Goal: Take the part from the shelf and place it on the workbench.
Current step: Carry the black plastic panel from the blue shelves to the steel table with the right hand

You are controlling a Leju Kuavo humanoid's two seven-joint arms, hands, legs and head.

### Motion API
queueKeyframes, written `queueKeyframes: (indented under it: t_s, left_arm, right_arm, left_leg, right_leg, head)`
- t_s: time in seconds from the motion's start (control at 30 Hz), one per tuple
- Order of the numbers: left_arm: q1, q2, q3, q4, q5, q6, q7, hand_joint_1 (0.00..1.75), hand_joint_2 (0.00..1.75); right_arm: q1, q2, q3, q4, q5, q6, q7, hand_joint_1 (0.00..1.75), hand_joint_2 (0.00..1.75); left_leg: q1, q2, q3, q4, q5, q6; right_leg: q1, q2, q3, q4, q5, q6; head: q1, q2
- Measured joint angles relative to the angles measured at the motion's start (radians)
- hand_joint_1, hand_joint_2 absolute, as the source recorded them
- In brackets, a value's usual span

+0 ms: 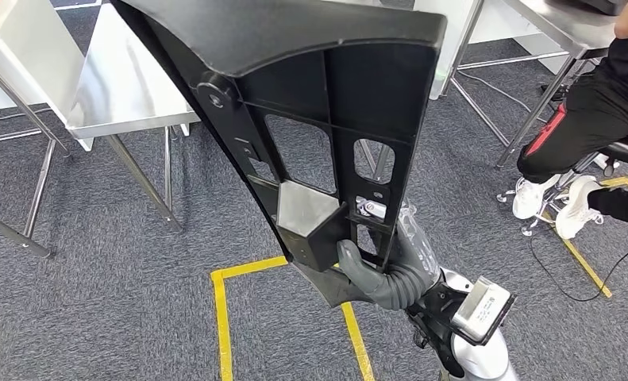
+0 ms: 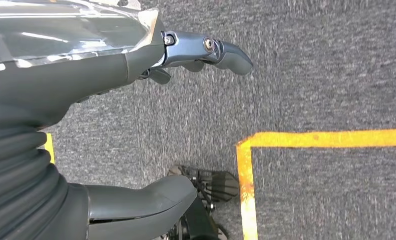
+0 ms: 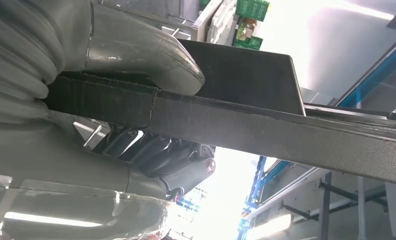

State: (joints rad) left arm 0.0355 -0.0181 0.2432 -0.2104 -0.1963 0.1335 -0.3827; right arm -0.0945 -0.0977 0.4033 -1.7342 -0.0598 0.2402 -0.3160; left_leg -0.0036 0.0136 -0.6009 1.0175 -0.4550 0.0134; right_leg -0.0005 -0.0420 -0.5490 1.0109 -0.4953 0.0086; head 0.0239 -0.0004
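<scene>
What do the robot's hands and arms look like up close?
The right hand has a grey ribbed cover like a bendy hose, a thick grey thumb and darker fingers with small screws. Behind it sits a silver arm with a black bracket. The left hand has the same grey ribbed cover, a smooth grey thumb, dark fingers with round screws, and a shiny clear wrap.

A seated person [image 1: 588, 111] beside yellow floor tape [image 1: 221, 317] on carpet.

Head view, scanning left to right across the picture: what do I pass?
Steel workbench → black part held by the right hand → seated person at the right edge.
</scene>
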Motion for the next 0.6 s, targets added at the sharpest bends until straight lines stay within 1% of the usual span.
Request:
queueKeyframes:
  t_s: [0.2, 0.37, 0.6]
  left_arm:
    - [0.0, 0.0, 0.001, 0.0, -0.001, -0.001, 0.0, 0.0, 1.75]
    - [0.0, 0.0, 0.001, 0.0, -0.004, -0.001, 0.0, 0.0, 1.75]
    - [0.0, -0.001, 0.005, 0.0, -0.013, 0.0, 0.0, 0.0, 1.75]
  right_arm:
    - [0.001, 0.0, 0.0, 0.0, 0.0, 0.0, 0.001, 1.75, 1.75]
    - [0.003, 0.0, 0.0, 0.0, 0.0, 0.0, 0.003, 1.75, 1.75]
    - [0.005, 0.0, -0.001, 0.0, 0.003, 0.0, 0.009, 1.75, 1.75]
  left_leg:
    - [-0.003, 0.0, 0.0, 0.0, -0.002, 0.011]
    - [-0.004, -0.001, 0.0, 0.001, -0.002, 0.012]
    - [-0.002, -0.001, 0.0, 0.001, -0.001, 0.013]
  right_leg:
    - [-0.002, -0.001, 0.004, -0.009, 0.005, 0.008]
    - [-0.003, -0.001, 0.004, -0.01, 0.006, 0.011]
    - [-0.002, 0.0, 0.004, -0.01, 0.007, 0.011]
  head:
    - [0.0, 0.0]
    - [0.0, 0.0]
    - [0.0, 0.0]
